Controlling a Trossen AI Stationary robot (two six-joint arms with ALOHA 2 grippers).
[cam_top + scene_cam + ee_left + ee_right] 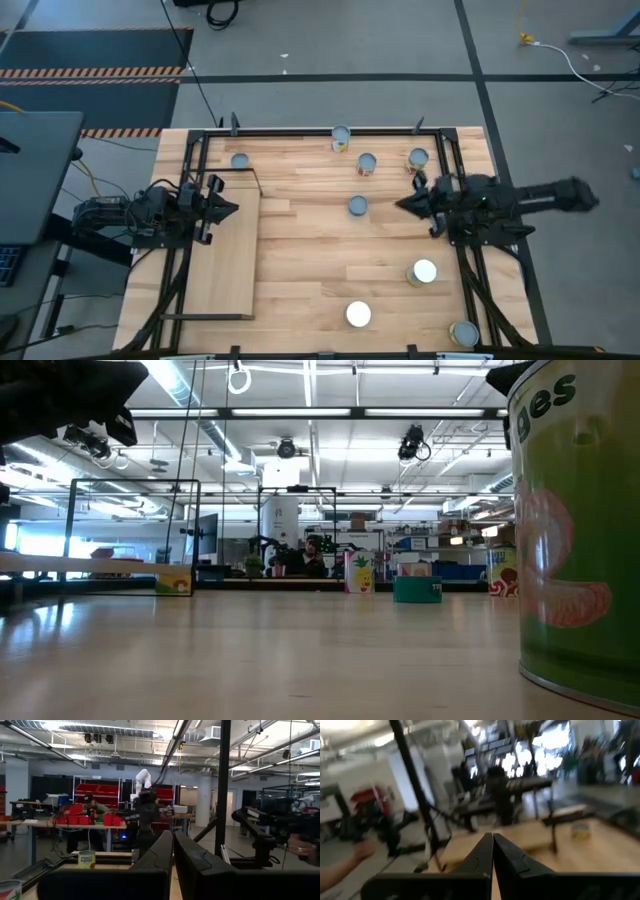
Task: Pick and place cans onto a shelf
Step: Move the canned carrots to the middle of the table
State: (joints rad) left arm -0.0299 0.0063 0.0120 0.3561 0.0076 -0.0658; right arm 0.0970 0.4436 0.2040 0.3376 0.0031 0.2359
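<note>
Only one bit of lettering can be read: in the low view, the green can [580, 530] close to the camera carries dark letters "ges", cut off by the picture's edge, above orange-segment artwork. You can read nothing on the other cans.
</note>
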